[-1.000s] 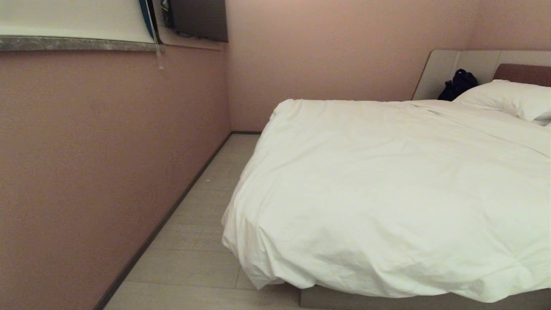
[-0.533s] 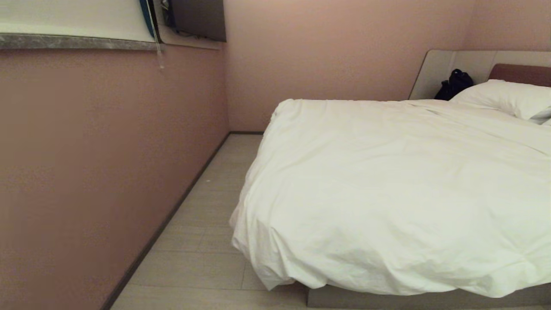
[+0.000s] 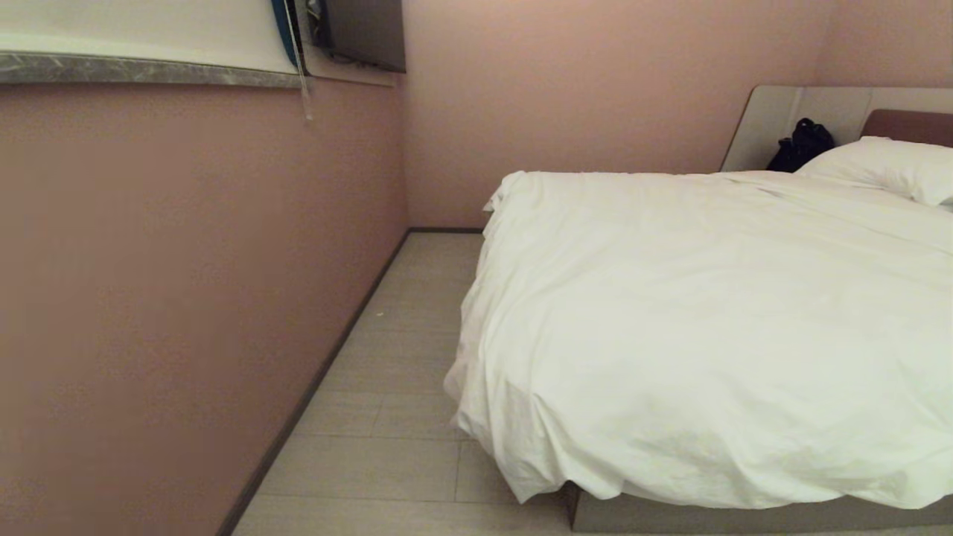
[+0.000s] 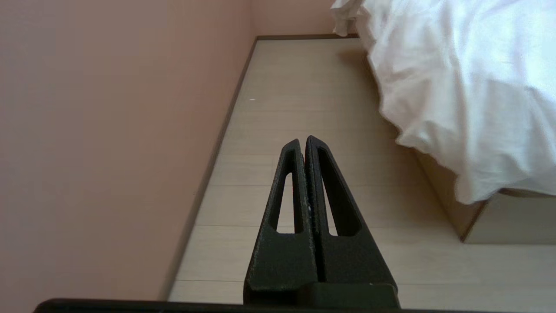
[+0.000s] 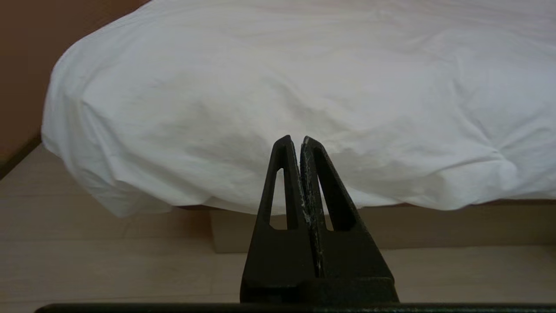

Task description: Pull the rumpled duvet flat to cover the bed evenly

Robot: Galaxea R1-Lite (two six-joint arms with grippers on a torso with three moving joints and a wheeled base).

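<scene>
The puffy white duvet (image 3: 707, 320) lies creased over the bed, its near corner drooping past the grey-beige base (image 3: 670, 515) toward the floor. In the left wrist view the duvet (image 4: 460, 78) hangs to one side, and my left gripper (image 4: 303, 140) is shut and empty over the floor strip beside the bed. My right gripper (image 5: 296, 139) is shut and empty, pointing at the duvet's (image 5: 304, 87) overhanging foot edge from a short way off. Neither arm shows in the head view.
A pink wall (image 3: 186, 283) runs close along the bed's left side, leaving a narrow strip of pale floor (image 3: 402, 357). A white pillow (image 3: 893, 167) and a dark bag (image 3: 802, 144) lie against the grey headboard (image 3: 774, 119). A stone ledge (image 3: 149, 68) juts from the wall.
The whole head view has shifted: the bed and wall corner now sit further right in the picture, so the camera has moved. The duvet itself looks unchanged.
</scene>
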